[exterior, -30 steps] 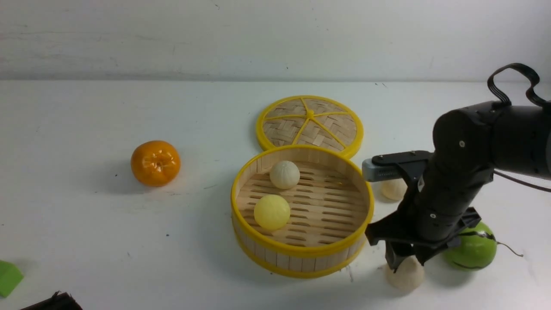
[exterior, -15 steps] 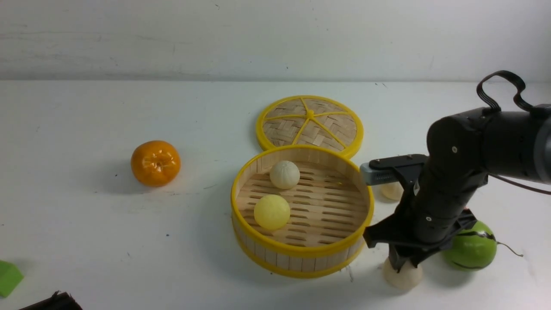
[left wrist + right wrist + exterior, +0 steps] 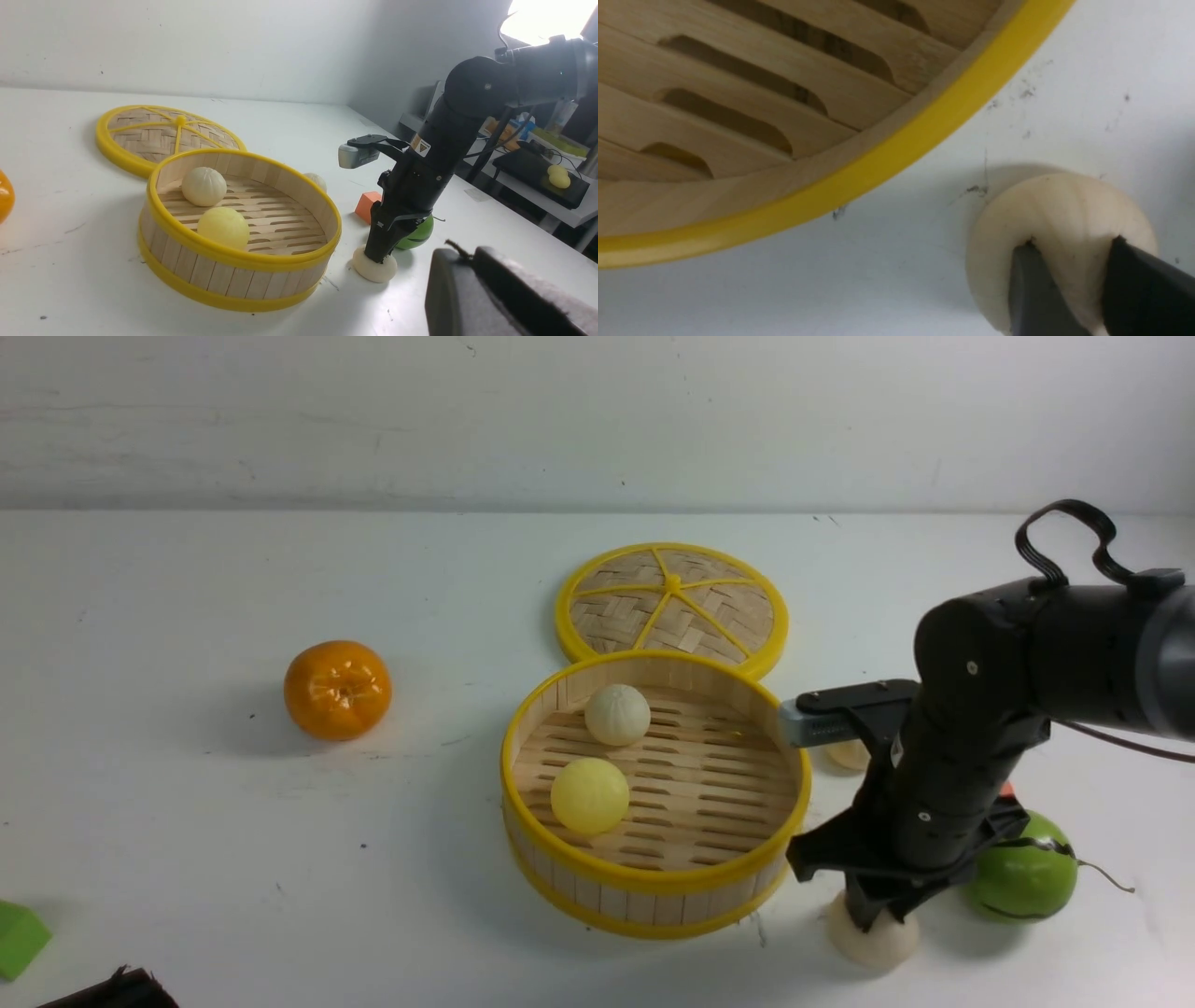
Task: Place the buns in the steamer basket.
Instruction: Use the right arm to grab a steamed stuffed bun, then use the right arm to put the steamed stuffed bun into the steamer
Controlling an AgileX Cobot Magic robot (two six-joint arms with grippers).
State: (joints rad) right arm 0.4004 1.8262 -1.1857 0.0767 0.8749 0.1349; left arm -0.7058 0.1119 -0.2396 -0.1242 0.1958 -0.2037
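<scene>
Cream-white and dented at the crown, that's the cream bun (image 3: 875, 945), and the right pincer (image 3: 872, 915) has it! The pincer points straight down from above, its two dark fingers (image 3: 1029, 294) drawn close and biting into the top so the soft surface puckers around them: clamped, no doubt about it. The bun sits on the white table (image 3: 187, 859), toward the near right corner, just outside the steamer basket (image 3: 653, 885) and clear of its wall. Inside the basket, two are home: a white bun (image 3: 617, 714) at the far side of the slatted floor and a yellow bun (image 3: 589, 795) nearer the front, the pair apart from one another. A fourth, the far bun (image 3: 848, 756), lies on the table beyond the right arm, beside the basket's right wall and partly hidden by the arm. A green ball (image 3: 1022, 879) sits just right of the pincer, near the table's right edge, with an orange-red block (image 3: 366, 206) close behind it. The woven lid (image 3: 672, 602) lies flat right behind the basket, and the orange (image 3: 337, 689) sits alone well out to the left. The left pincer (image 3: 486, 289) shows only as grey padded bulk in its own wrist view, and its jaws are shut. Any writing? One sticker (image 3: 420, 145) with a yellow warning triangle on the right arm, its print too small to read.
</scene>
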